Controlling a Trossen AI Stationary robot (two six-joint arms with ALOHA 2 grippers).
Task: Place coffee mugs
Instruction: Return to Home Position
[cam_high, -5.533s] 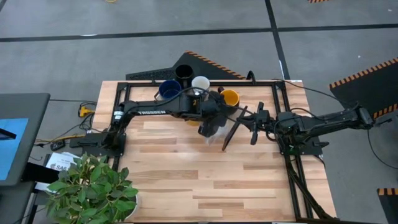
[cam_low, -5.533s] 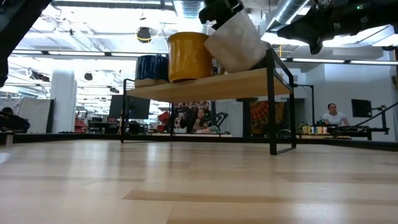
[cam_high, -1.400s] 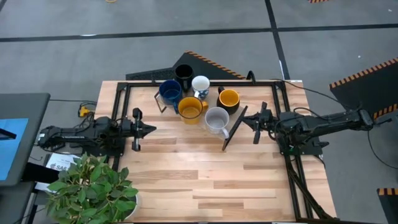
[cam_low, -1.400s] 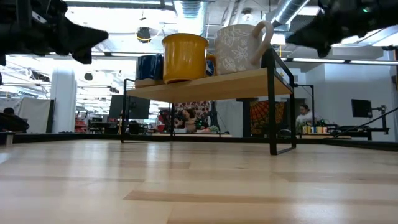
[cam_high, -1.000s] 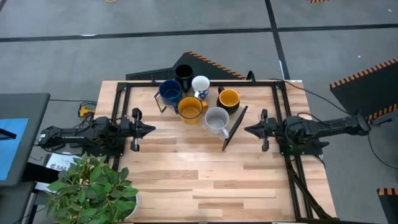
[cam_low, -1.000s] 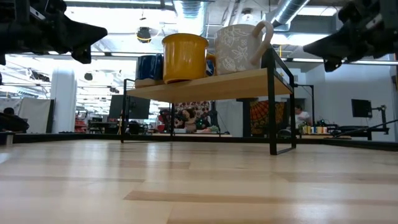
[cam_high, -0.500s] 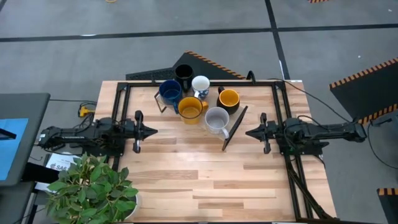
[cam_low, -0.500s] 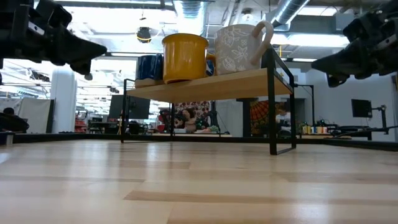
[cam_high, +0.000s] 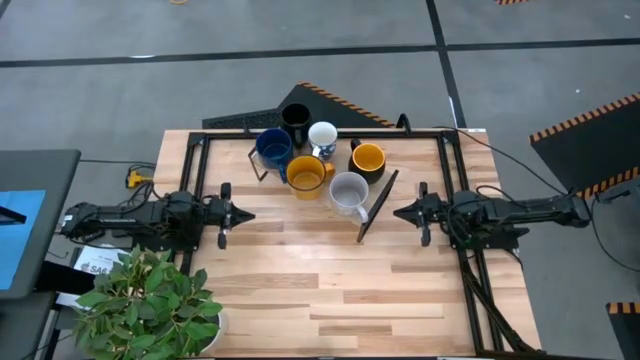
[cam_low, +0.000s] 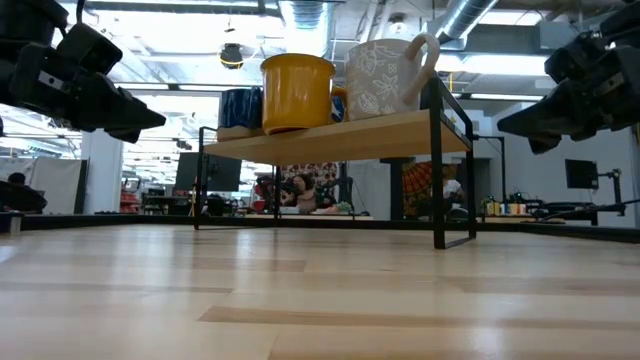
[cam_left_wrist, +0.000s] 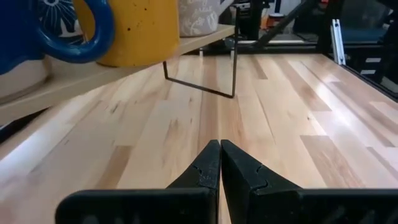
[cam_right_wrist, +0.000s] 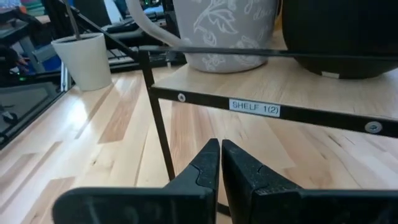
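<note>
Open desk between my left pincer and right pincer, both closed, empty; shelf of mugs beyond their tips.

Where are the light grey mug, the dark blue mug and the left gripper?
light grey mug (cam_high: 347, 190), high view, its inside
dark blue mug (cam_high: 272, 146), high view, its inside
left gripper (cam_high: 247, 213), high view, fingertips

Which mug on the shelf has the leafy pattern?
The light grey mug, on the shelf's front edge beside a plain yellow-orange mug.
</note>
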